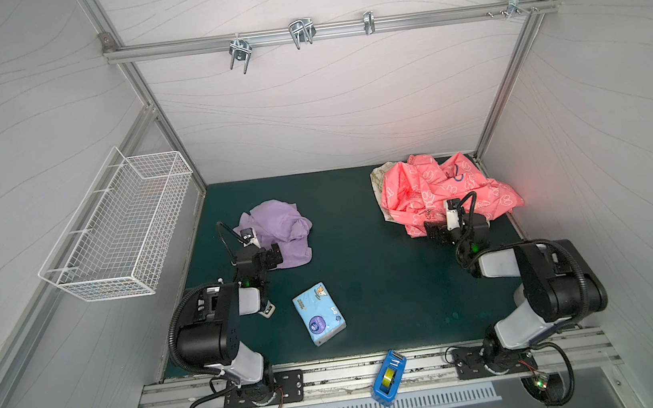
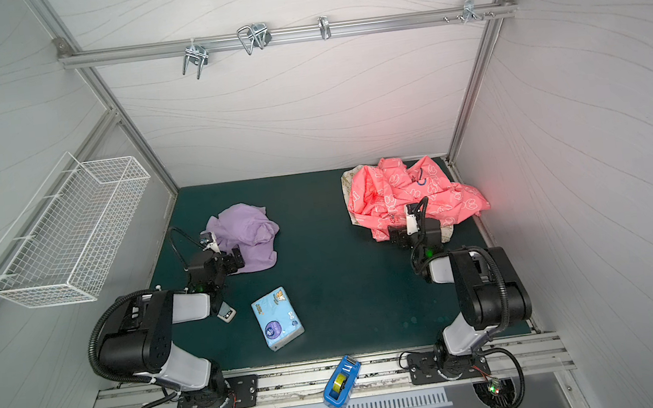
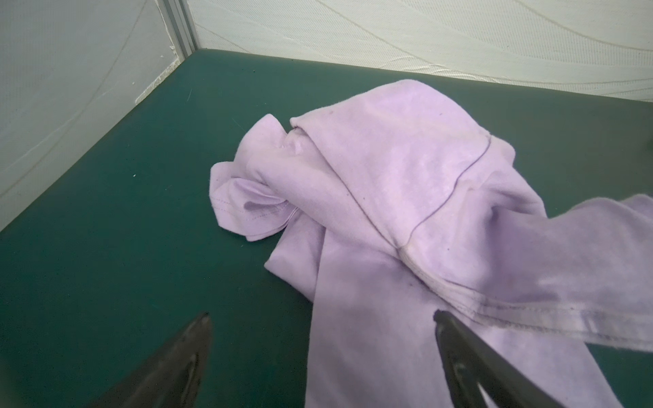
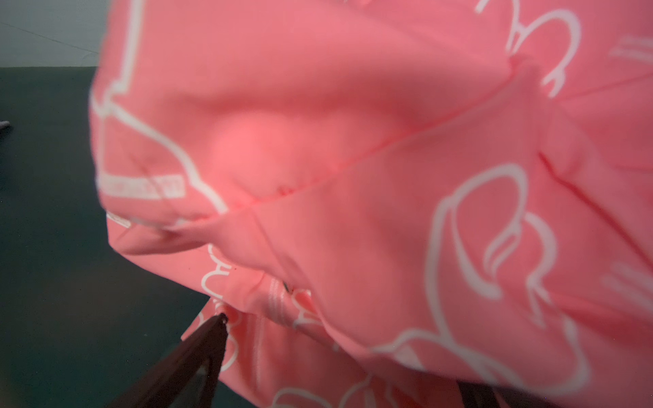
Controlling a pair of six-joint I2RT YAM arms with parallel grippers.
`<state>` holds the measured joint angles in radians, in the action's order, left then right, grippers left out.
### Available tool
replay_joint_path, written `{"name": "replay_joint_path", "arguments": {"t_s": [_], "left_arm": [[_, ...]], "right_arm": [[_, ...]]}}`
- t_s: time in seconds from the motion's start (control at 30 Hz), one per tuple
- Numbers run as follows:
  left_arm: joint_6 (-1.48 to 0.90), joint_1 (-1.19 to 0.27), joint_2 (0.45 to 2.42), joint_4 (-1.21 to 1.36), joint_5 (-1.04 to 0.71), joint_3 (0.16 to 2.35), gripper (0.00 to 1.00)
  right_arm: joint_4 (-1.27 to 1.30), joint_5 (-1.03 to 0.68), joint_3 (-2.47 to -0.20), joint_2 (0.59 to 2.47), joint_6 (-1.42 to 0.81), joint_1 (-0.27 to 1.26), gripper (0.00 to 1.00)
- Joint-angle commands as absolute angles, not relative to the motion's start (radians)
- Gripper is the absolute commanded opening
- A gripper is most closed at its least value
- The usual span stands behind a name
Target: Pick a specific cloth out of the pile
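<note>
At the far left of both top views a wire basket (image 1: 119, 237) hangs on the wall, with nothing visible in it. Right of it, left of centre on the green mat (image 1: 366, 271), the left gripper (image 1: 270, 257) sits at the near edge of the cloth (image 1: 277, 231). The wrist view shows its fingers (image 3: 198, 339) spread wide, one over bare mat and one over lilac fabric, pinching nothing. The cloth lies crumpled and alone, well apart from the pile (image 1: 440, 192) at the upper right.

Lower centre lie a tissue pack (image 1: 319, 314) and a tape dispenser (image 1: 388, 376).

At the right, the right gripper (image 1: 434, 232) rests against the pile's near edge, jaws parted, with the coral-pink cloth (image 4: 353, 159) bulging between them, unpinched.

The separation looks done, so the step in hand is probably letting go. Next, each arm should lift straight clear without snagging fabric.
</note>
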<state>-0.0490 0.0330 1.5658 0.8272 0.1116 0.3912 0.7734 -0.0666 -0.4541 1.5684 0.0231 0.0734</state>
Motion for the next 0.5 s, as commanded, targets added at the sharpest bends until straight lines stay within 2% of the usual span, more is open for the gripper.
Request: {"name": "replay_joint_path", "arguments": {"t_s": [0.0,0.47], "left_arm": [[-0.053,0.037,1.554,0.853,0.114,0.417,0.99],[-0.044,0.034,1.562,0.832,0.117,0.434,0.99]], "right_arm": [[0.757,-0.081,-0.462,1.571,0.02,0.068,0.99],[0.758,-0.082,-0.463,1.572,0.02,0.069,0.99]]}}
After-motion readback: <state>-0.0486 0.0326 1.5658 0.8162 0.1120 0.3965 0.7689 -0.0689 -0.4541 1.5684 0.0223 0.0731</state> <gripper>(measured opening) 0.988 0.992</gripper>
